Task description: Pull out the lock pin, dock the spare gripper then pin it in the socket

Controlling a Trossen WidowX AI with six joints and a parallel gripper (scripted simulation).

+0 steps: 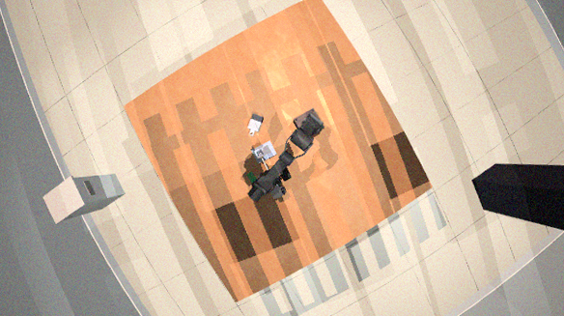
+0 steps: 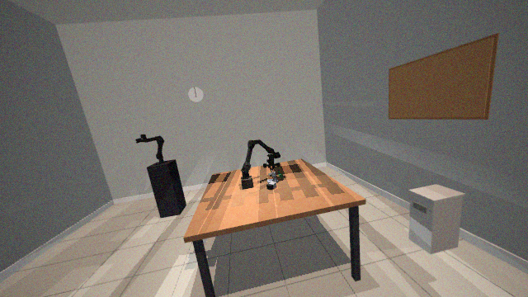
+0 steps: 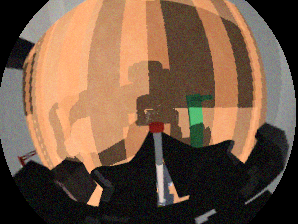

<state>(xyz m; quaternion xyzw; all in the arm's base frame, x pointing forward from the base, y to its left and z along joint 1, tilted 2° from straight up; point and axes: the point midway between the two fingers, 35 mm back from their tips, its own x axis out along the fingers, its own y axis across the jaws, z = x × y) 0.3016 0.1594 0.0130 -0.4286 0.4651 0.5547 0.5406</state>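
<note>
1. Presently the single arm stands on the wooden bench, its base near the bench's middle, and reaches out low over the surface toward the work pieces.
2. Hand: closed almost fully, and clamped on the lock pin. In the wrist view the pin shows as a thin grey rod running up from between the dark fingers and ending in a small red tip. Its far end hangs over bare bench wood, with its shadow lying beyond it.
3. Mount: a small pale block on the bench, just beside the arm's forearm in the top view. Whether its socket is open cannot be told at this size.
4. Spare gripper: a small white and grey piece lying on the bench near the mount and apart from it, further from the hand.
5. Green marker: an upright green piece with a short crossbar stands on the bench to the right of the pin's tip in the wrist view; the pin does not touch it.
6. Surroundings: a second arm on a black pedestal stands well apart from the bench; a pale cabinet sits by the right-hand wall below a cork board; a round clock hangs on the back wall.
</note>
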